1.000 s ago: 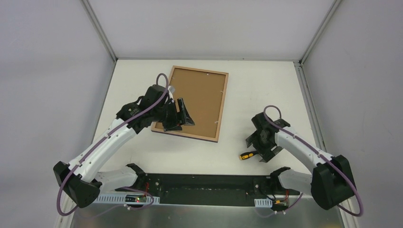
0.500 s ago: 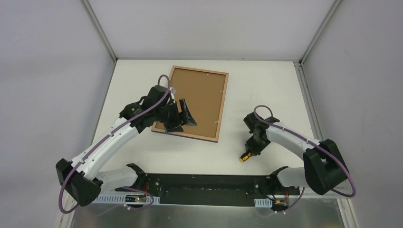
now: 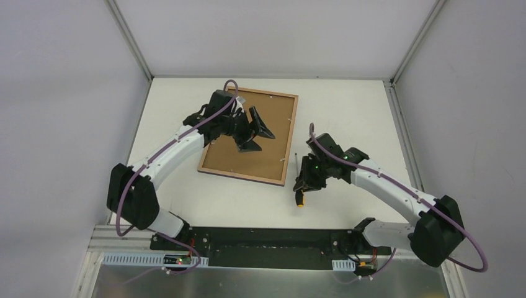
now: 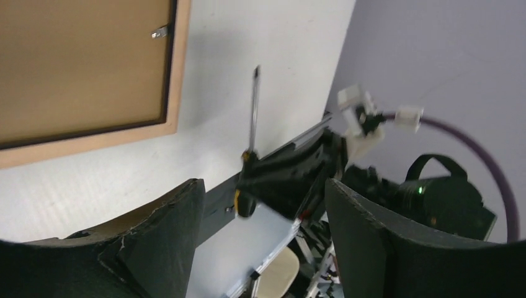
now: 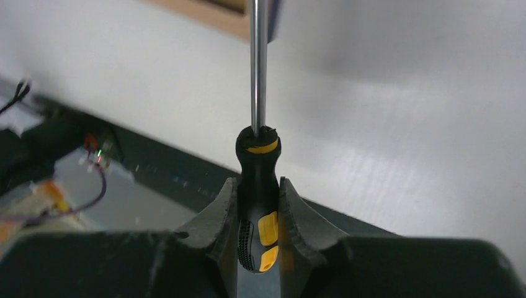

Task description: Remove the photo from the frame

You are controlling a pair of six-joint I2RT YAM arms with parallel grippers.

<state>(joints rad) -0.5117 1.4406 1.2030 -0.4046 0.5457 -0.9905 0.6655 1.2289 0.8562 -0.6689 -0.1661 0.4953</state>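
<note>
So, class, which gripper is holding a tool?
The right gripper, clamped on the black-and-yellow screwdriver; the left gripper is open and empty above the frame.

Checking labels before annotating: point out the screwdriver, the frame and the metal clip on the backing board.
screwdriver (image 5: 258, 162): right wrist view, top of black handle.
frame (image 4: 179, 62): left wrist view, light wood back edge.
metal clip (image 4: 160, 31): left wrist view, middle of the tab.

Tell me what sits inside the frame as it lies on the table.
A brown backing board fills the frame, with a small metal tab at its edge. No photo shows; whatever lies beneath the board is covered.
</note>
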